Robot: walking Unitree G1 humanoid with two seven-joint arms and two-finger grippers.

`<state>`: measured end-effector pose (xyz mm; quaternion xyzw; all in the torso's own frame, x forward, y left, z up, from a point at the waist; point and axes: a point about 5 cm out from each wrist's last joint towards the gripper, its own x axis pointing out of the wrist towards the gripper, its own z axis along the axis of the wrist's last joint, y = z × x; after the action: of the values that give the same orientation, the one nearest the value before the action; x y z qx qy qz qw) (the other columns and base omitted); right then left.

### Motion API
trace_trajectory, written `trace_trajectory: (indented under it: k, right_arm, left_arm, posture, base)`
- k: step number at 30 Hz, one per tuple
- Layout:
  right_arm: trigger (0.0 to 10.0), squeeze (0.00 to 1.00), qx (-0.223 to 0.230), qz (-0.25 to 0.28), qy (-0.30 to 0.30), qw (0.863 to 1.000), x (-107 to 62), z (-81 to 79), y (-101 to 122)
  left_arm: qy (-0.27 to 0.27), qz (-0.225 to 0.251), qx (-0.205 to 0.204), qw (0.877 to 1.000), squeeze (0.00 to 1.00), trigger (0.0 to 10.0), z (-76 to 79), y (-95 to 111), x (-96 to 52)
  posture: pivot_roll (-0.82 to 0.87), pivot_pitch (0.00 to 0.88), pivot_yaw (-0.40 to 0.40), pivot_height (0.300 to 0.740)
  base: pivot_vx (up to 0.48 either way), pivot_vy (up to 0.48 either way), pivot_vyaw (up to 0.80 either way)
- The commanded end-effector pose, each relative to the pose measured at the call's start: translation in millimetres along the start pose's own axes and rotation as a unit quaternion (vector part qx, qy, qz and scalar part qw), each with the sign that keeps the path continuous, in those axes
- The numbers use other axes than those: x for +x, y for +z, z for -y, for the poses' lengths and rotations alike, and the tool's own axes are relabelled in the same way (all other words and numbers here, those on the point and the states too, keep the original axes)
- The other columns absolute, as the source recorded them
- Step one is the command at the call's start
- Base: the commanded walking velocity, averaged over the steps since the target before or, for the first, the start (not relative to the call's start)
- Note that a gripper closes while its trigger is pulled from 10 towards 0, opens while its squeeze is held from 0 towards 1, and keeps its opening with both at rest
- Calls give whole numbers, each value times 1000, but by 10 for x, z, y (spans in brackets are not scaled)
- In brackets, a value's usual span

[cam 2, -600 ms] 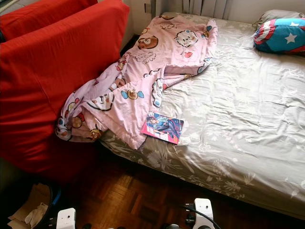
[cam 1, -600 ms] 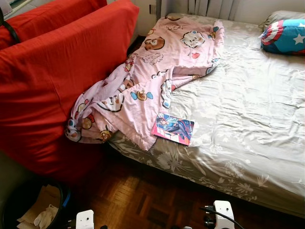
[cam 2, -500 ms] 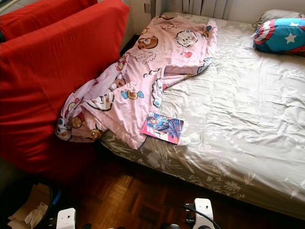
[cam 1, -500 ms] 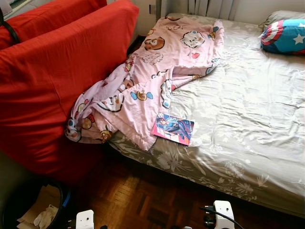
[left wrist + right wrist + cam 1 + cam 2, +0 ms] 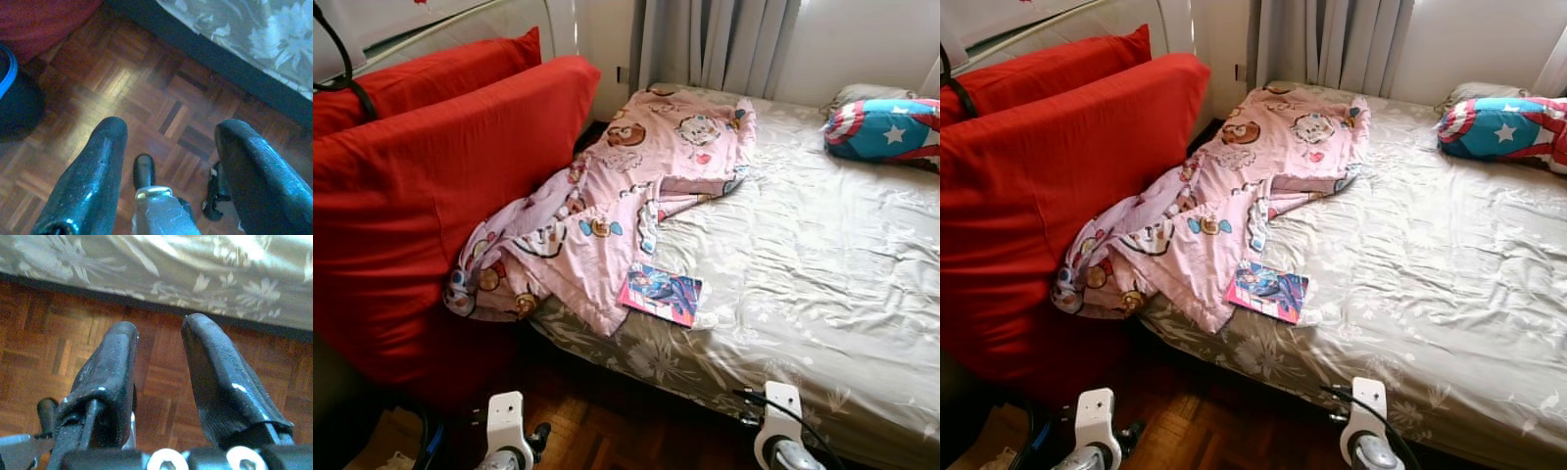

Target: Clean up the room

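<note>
A pink cartoon-print blanket (image 5: 607, 196) lies crumpled across the left side of the bed (image 5: 822, 284) and spills over its corner against the red cushions (image 5: 421, 196). A colourful comic book (image 5: 663, 294) lies flat on the grey floral sheet near the front edge, touching the blanket's hem. A star-and-stripes pillow (image 5: 886, 132) sits at the head of the bed. Both arms hang low in front of the bed. My left gripper (image 5: 171, 127) is open over the parquet floor (image 5: 112, 83). My right gripper (image 5: 161, 325) is open too, pointing at the floor beside the bed's edge.
Two big red cushions stand upright along the bed's left side. A dark bin with a blue rim (image 5: 7, 73) holding paper scraps sits on the floor at the lower left. Grey curtains (image 5: 715, 44) hang behind the bed.
The camera has tilted up, so the wall, curtains and more of the pillow now show. Both wrists sit higher in the picture. Nothing on the bed has moved.
</note>
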<state>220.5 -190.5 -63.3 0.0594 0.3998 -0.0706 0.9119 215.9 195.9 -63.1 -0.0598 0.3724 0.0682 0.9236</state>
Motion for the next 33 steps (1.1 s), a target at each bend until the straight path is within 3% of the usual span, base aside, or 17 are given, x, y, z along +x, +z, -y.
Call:
trace_trajectory:
  k: [1,11,18,19,21,22,23,24,25,28,30,33]
  right_arm:
    - [10000,0,14,13,-2,1000,1,5,30]
    - [10000,0,56,103,17,993,-27,-38,156]
    - [10000,0,56,150,39,986,-54,-57,225]
    - [10000,0,54,157,42,985,-59,-59,237]
    - [10000,0,47,168,45,984,-68,-61,253]
    - [10000,0,43,206,51,976,-47,-91,532]
    - [10000,0,39,265,60,961,-55,-145,955]
    - [10000,0,39,265,60,961,-55,-145,955]
    - [10000,0,37,300,66,951,-84,-181,1162]
    - [10000,0,40,334,71,939,-125,-213,1287]
    - [10000,0,43,364,69,928,-168,-230,1424]
    - [10000,0,41,381,73,921,-197,-257,1514]
  left_arm:
    - [-3,17,2,1000,0,10000,2,35,0]
    - [-26,91,8,996,0,10000,4,163,-24]
    - [-37,130,14,991,0,10000,9,219,-48]
    - [-47,191,23,980,0,10000,89,595,-6]
    - [-53,238,26,969,0,10000,114,871,-4]
    - [-55,252,27,966,0,10000,117,932,-11]
    - [-58,270,20,961,0,10000,125,1010,-22]
    - [-58,270,20,961,0,10000,125,1010,-22]
    - [-65,289,17,955,0,10000,133,1120,-33]
    - [-66,328,24,942,0,10000,134,1324,-70]
    - [-58,373,21,926,0,10000,132,1555,-130]
    - [-70,398,38,914,0,10000,193,1660,-175]
  posture:
    - [-71,0,-40,740]
    - [-80,0,-18,740]
    - [-89,0,-7,740]
    - [-89,0,-7,740]
    - [-91,0,-5,740]
    - [-92,0,-4,740]
    - [-92,0,-4,740]
    - [-92,0,-4,740]
    - [-97,0,0,740]
    - [-101,0,2,740]
    - [-111,0,1,740]
    - [-108,0,0,740]
  base:
    - [0,0,0]
    - [0,0,0]
    - [0,0,0]
    - [0,0,0]
    - [0,0,0]
    - [0,0,0]
    - [0,0,0]
    - [0,0,0]
    - [0,0,0]
    - [0,0,0]
    - [0,0,0]
    - [0,0,0]
